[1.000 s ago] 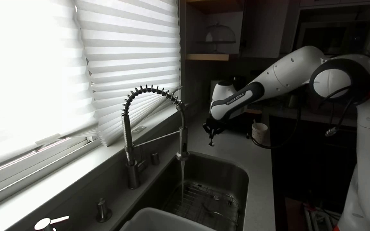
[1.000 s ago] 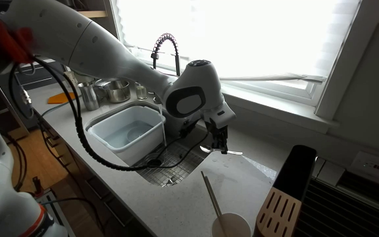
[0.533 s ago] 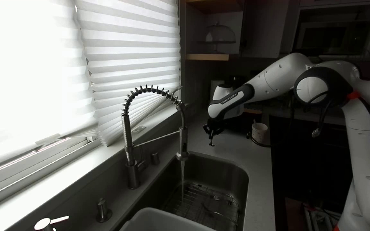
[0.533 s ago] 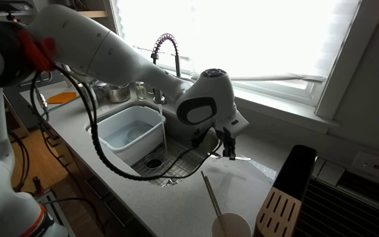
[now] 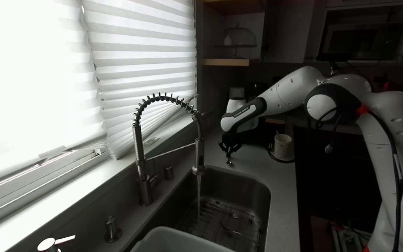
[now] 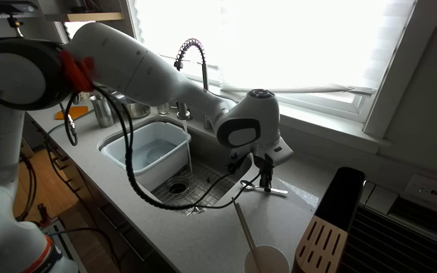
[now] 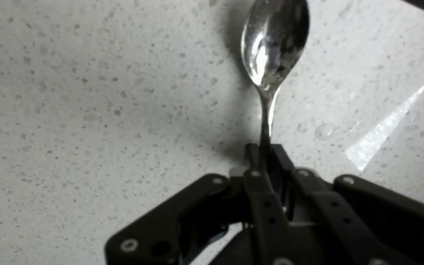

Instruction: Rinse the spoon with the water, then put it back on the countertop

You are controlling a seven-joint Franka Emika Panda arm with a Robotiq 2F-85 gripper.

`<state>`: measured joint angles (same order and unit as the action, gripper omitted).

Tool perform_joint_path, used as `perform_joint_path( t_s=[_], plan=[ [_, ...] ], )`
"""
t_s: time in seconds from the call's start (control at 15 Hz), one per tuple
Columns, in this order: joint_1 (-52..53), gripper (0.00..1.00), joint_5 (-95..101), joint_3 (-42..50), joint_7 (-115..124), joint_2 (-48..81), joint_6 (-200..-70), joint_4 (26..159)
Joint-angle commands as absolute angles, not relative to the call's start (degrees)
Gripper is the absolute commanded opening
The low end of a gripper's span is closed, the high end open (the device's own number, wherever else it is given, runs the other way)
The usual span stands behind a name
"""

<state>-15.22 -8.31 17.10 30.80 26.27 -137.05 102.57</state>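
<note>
In the wrist view, the black two-fingered gripper (image 7: 264, 151), low in the frame, is clamped on the handle of the shiny silver metal spoon (image 7: 271, 70), whose bowl points to the top, right of centre. The spoon sits at or just above the pale grey, speckled, stone-like countertop (image 7: 87, 110); contact cannot be told. Round clear droplets (image 7: 324, 130) at right suggest the rinse is probably done, though a thin water stream (image 5: 198, 190) runs at lower centre in an exterior view. Settling the spoon, letting go and withdrawing seem left.
</note>
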Motion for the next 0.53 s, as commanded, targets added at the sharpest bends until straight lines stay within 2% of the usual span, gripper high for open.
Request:
perform_joint_path(
  t_s=[0.0, 0.07, 0.13, 0.27, 0.47],
  plan=[
    [-15.67, 0.03, -9.35, 17.38, 31.47, 29.15, -133.78, 98.7],
    [-15.55, 0.15, -9.07, 17.57, 31.92, 29.51, -133.49, 98.25],
    [-15.45, 0.37, -8.85, 17.73, 32.35, 29.83, -133.26, 97.81],
    [-15.39, 0.4, -8.85, 17.83, 32.92, 29.88, -132.65, 97.23],
    [-14.81, 0.62, -8.44, 17.97, 33.79, 28.25, -132.8, 97.93]
  ],
)
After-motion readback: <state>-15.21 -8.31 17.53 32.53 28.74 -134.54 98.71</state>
